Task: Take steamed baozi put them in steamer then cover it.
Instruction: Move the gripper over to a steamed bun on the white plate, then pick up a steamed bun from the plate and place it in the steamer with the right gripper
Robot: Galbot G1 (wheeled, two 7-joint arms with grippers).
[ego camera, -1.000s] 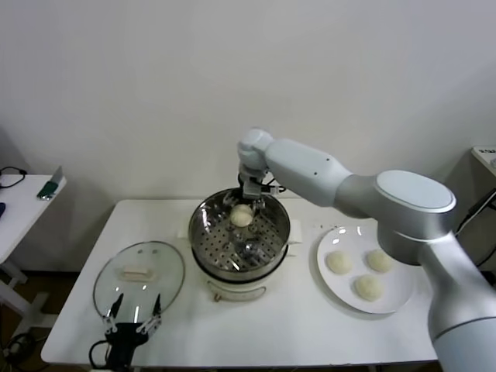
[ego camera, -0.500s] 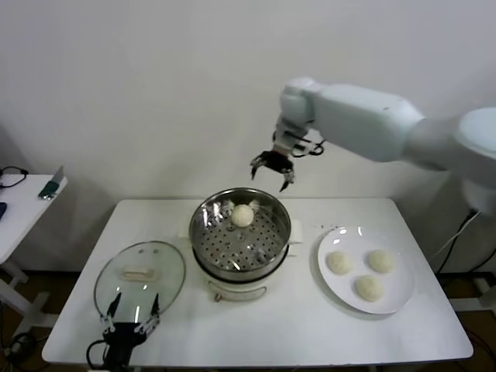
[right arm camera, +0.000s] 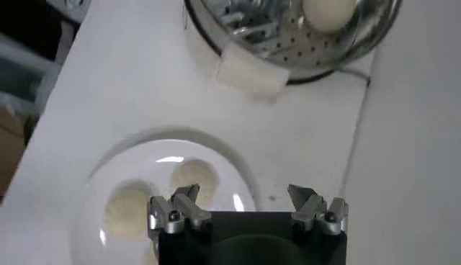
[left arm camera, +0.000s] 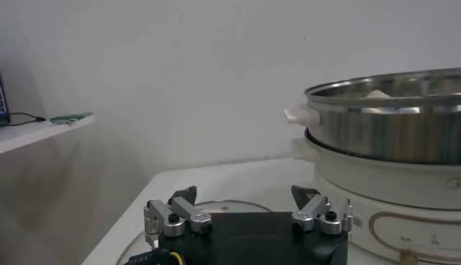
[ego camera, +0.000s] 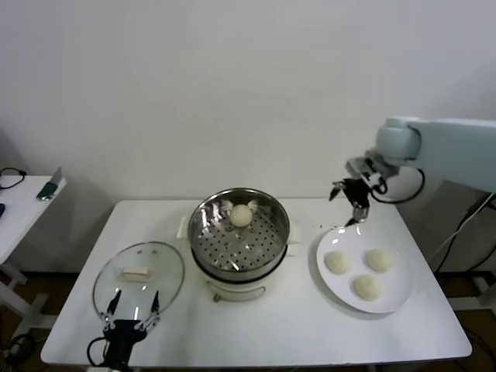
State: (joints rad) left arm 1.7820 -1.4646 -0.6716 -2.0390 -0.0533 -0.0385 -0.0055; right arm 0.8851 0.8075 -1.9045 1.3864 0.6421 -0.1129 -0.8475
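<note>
Progress check: you have one bun (ego camera: 242, 215) in the steamer (ego camera: 240, 232), resting on the perforated tray toward the far side. Three buns (ego camera: 338, 262) are left on the white plate (ego camera: 393, 301), which sits just beside the steamer on the robot's right. The glass lid (ego camera: 139, 277) lies flat on the table (ego camera: 294, 325) to the steamer's left, off the pot.

Your right gripper (ego camera: 350, 194) hangs above the far edge of the plate, fingers apart, holding nothing. Your left gripper (ego camera: 132, 321) is parked low at the near edge of the lid, fingers also apart and empty.

Judgement: roughly a quarter of the loading is done. Left to do: three transfers, then the lid goes on.
</note>
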